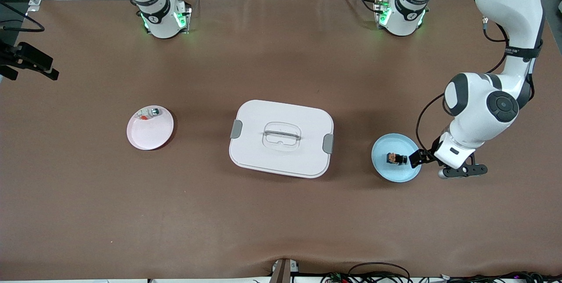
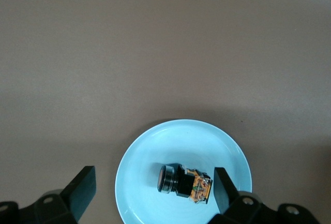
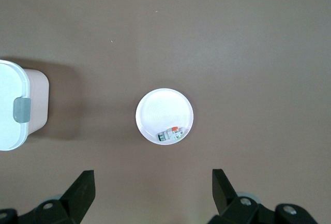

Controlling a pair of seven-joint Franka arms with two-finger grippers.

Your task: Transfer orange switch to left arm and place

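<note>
Left end effector over the blue plate

The left end effector (image 1: 417,158) hangs wide open, holding nothing, over the orange switch (image 1: 395,158) on the blue plate (image 1: 386,169) beside the box (image 1: 281,138). The right end effector (image 3: 150,195) waits, open and empty.

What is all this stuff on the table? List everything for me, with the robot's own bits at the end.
box: one, white with grey latches, lid on, middle of the table.
blue plate: one, light blue, beside the box toward the left arm's end.
orange switch: one, black with orange, lying on the blue plate.
pink plate: one, pale pink, beside the box toward the right arm's end.
whitish part: one, whitish with a red bit, on the pink plate's rim.
table: one, brown.
left claw: one, black, open, low over the blue plate next to the switch.
right claw: one, black, open, high above the pink plate, waiting.
</note>
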